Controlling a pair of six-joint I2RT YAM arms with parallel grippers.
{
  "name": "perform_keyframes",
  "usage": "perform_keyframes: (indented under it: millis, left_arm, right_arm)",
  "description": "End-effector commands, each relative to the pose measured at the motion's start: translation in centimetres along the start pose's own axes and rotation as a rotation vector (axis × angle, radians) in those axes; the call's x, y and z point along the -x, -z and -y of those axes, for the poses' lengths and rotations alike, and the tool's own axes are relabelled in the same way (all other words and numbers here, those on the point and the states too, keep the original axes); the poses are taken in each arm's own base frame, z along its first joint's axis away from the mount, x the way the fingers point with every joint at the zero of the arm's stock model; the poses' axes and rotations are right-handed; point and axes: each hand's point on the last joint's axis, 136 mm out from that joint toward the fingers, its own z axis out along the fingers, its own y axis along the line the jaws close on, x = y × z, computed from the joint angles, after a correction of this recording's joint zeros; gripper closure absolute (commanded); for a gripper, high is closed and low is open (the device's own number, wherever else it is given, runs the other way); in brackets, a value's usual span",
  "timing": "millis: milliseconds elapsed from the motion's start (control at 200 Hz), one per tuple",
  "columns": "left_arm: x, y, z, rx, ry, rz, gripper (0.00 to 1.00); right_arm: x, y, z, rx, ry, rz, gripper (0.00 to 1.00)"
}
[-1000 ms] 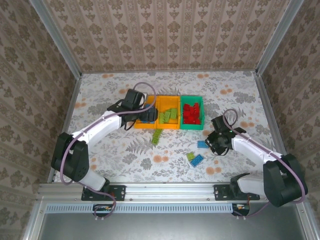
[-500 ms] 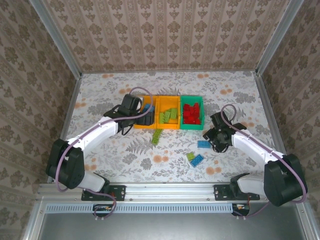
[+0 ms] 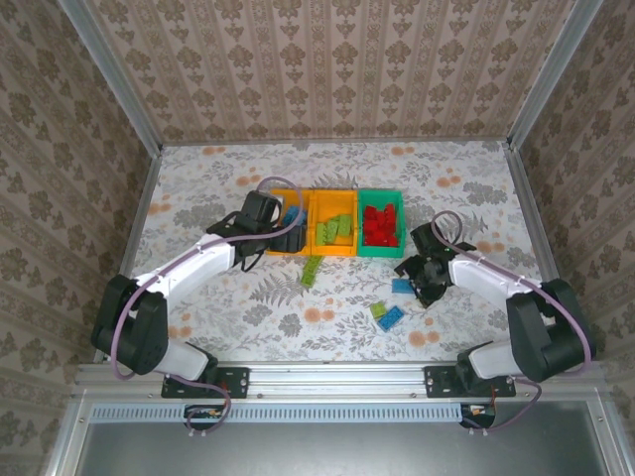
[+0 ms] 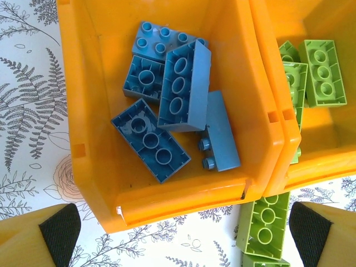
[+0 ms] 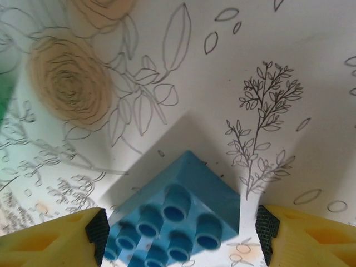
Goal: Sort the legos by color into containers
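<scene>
Table: floral.
Left gripper: fingers apart above orange bin.
Right gripper: fingers apart, astride blue brick.

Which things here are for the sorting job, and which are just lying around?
For the job: blue bricks, orange bin holding them, green bricks, second orange bin, red bricks, green bin, loose blue brick, loose green brick, left claw, right claw.
Just there: flowery table cover, patterned walls.

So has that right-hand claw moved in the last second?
Barely. The right gripper has stayed almost in place.
</scene>
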Motion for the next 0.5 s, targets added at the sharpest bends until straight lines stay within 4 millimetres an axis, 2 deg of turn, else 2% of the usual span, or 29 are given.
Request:
perform_keyframes:
  millis: [0,85,195,215,285,400,495]
  left_arm:
    - [0.4,0.2,0.0,-0.001,0.004,0.024,0.00]
    - [0.4,0.3,0.0,-0.004,0.003,0.027,0.00]
    - [0.3,0.5,0.1,-0.014,0.009,0.036,0.00]
    - [0.3,0.6,0.1,-0.016,0.009,0.040,0.00]
    - [0.0,0.9,0.0,-0.017,0.010,0.047,0.00]
    - [-0.4,1.4,-0.3,-0.012,0.010,0.063,0.00]
    - [-0.8,1.6,-0.5,-0.013,0.007,0.075,0.00]
  right_arm:
    - [-0.6,-0.6,-0.8,-0.007,-0.024,-0.046,0.28]
    - [-0.5,-1.2,-0.4,-0.045,-0.009,-0.054,0.35]
    - [0.1,-2.1,0.2,-0.104,0.033,-0.047,0.50]
    - [0.0,-2.1,0.8,-0.132,0.041,-0.053,0.53]
    - [0.4,-2.0,0.7,-0.140,0.062,-0.038,0.63]
    - [1.1,-0.5,-1.2,-0.092,0.117,0.034,0.76]
    - [1.2,2.2,-5.3,0.009,0.221,0.106,0.79]
